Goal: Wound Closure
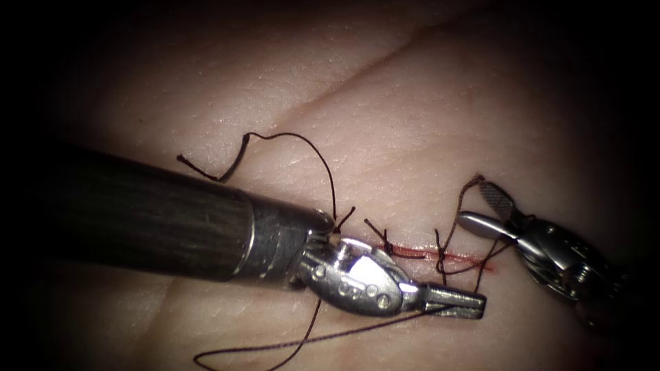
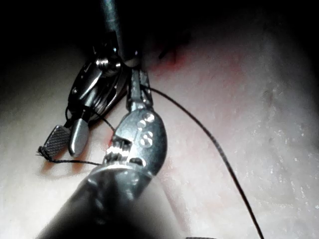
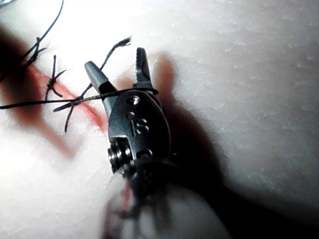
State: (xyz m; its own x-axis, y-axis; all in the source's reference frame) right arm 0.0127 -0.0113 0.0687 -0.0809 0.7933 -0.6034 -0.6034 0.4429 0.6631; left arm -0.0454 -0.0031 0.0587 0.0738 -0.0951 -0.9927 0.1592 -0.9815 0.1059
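The cut [image 1: 412, 253] is a short red line in the tissue [image 1: 412, 103], crossed by knotted stitches [image 1: 388, 244] with short dark tails. My left tool [image 1: 457, 302] lies just below the cut, its jaws shut on the thread [image 1: 330, 335], which trails off to the lower left in a loop. The same hold appears in the left wrist view [image 2: 139, 84]. My right tool [image 1: 474, 203] sits at the cut's right end with jaws open. A strand [image 3: 75, 99] from the stitches runs across the base of its open jaws [image 3: 115, 59].
A loose length of thread [image 1: 295, 136] with a frayed end arcs over the tissue above the left tool's shaft [image 1: 151, 213]. A shallow crease [image 1: 385, 62] runs diagonally across the tissue at the back. Red fluid stains the cut's edges [image 3: 40, 84].
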